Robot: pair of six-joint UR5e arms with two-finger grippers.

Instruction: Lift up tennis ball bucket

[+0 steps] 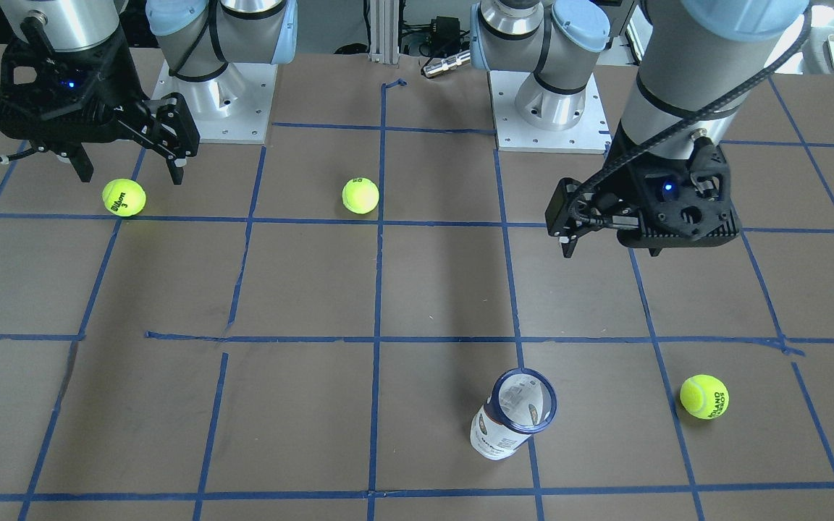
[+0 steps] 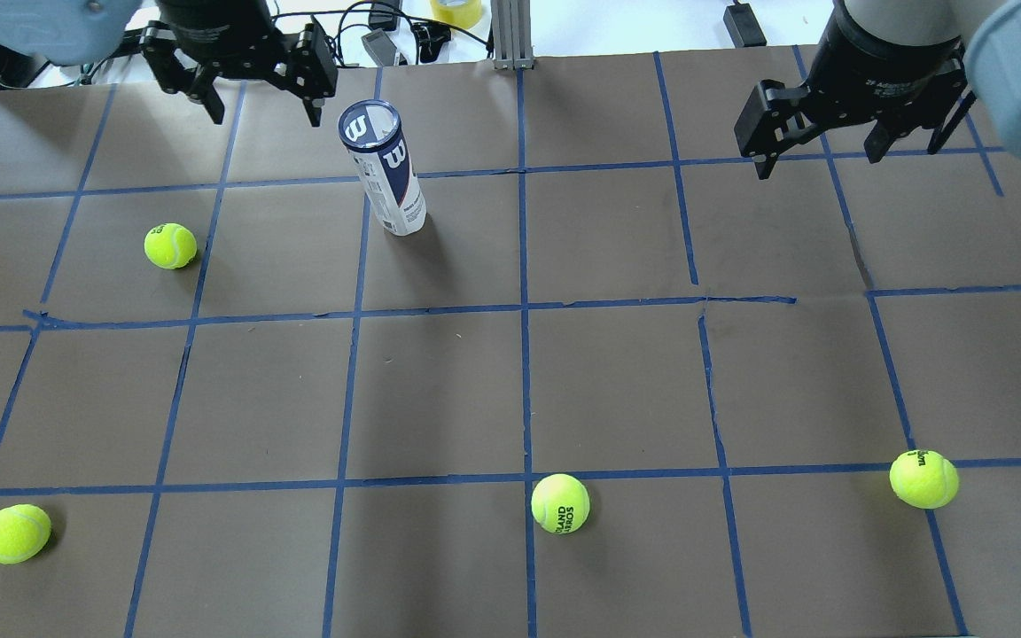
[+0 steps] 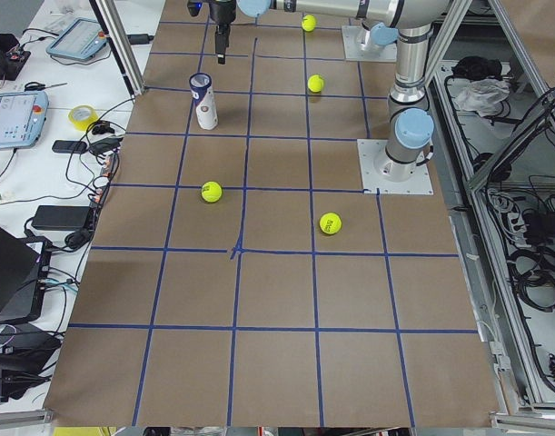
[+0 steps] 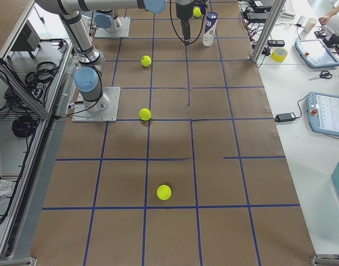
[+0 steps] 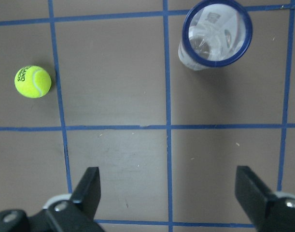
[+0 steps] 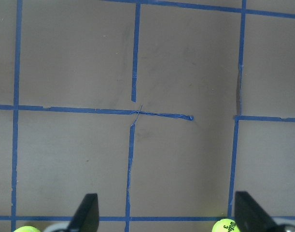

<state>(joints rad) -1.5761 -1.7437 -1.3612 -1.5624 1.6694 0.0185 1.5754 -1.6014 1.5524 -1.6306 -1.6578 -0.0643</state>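
Both grippers are hanging over the table point(image 2: 617, 372) with jaws spread wide, holding nothing: you are seeing the left gripper point(image 2: 262, 108) in your overhead view's upper left and the right gripper point(image 2: 816, 158) in its upper right. The tennis ball bucket point(image 2: 384, 168) is standing upright just right of the left gripper.

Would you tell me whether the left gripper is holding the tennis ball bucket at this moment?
No, the left gripper is open and empty, and the tennis ball bucket stands upright, clear of it.

Bright, even light, sharp focus.
Reflections glaze the white and blue tennis ball bucket point(image 5: 216, 33); soft shadows cross the brown table point(image 2: 617, 381).
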